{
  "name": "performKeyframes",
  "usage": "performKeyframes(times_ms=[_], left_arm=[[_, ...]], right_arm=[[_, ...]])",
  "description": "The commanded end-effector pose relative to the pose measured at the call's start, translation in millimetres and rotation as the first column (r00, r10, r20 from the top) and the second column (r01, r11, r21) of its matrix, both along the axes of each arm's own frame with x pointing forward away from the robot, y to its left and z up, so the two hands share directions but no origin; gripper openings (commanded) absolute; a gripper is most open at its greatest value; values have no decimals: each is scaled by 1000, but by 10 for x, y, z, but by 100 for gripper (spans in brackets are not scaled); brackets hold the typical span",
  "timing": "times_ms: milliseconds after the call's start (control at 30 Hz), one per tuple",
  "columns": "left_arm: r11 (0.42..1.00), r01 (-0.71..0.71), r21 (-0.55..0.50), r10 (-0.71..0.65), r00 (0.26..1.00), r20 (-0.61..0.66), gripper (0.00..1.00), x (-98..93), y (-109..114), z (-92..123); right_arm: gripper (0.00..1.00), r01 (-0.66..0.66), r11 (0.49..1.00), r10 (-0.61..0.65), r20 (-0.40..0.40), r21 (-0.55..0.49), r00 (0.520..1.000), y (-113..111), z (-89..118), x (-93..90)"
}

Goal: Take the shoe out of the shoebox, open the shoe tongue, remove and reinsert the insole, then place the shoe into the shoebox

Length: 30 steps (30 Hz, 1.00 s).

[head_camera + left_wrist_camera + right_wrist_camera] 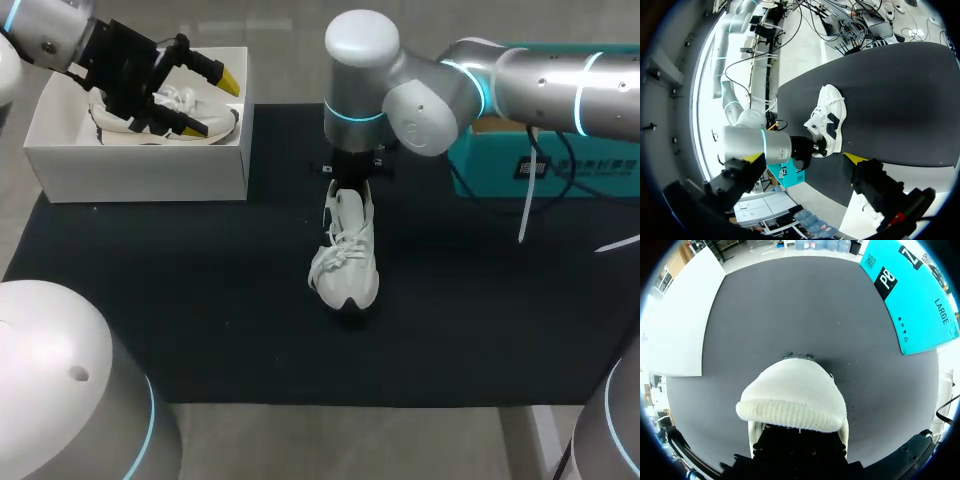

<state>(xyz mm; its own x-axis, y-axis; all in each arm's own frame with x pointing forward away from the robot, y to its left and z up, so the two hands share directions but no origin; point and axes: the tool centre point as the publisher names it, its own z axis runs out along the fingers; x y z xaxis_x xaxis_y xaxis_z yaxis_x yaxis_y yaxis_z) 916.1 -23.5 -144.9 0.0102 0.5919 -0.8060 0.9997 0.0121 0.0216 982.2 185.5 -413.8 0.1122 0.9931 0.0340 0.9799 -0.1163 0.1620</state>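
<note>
My right arm comes in from the right and bends down over the middle of a matte black mat (pixel 200 320) that covers the table. Its gripper (pixel 350 180) sits right at the heel end of a white shoe (pixel 345 255). This shoe is out of the box and stands on the mat, toe pointing toward me, with loose white laces bunched over the tongue and a dark edge of sole showing at the toe. From my right wrist, the shoe's collar (pixel 792 402) fills the space just ahead of the gripper: a soft, rounded, ribbed knit band above a smooth pale heel. I cannot tell whether this gripper is grasping the heel or only resting against it. From my left wrist, the same shoe (pixel 827 120) shows dark panels along its white side. My left gripper (pixel 211 105) hangs released, its two black fingers spread wide with their yellow tips well apart. It hovers over an open white cardboard shoebox (pixel 135 160) at the mat's far left corner. The shoebox is rectangular with plain, smooth walls, and inside it lies a second shoe (pixel 170 100), also white with laces. A glossy teal box (pixel 545 150) with printed sides sits at the far right edge of the mat, behind my right arm.
</note>
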Motion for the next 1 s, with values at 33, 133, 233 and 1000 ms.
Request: performKeyframes(times_ms=[33, 133, 233, 1000], left_arm=[[1000, 0, 3, 0, 1000, 1, 100, 1, 0, 1], [1000, 0, 3, 0, 1000, 1, 100, 1, 0, 1], [1000, 0, 3, 0, 1000, 1, 100, 1, 0, 1], [1000, 0, 3, 0, 1000, 1, 100, 1, 0, 1]], right_arm=[[0, 10, 1000, -10, 37, -8, 999, -51, 116, -82], [0, 14, 998, -16, 49, 53, 999, -65, 219, -109], [0, -2, 998, 1, 19, 58, 1000, -55, 186, -96], [0, -25, 997, 16, -127, -71, 992, -49, 265, -189]])
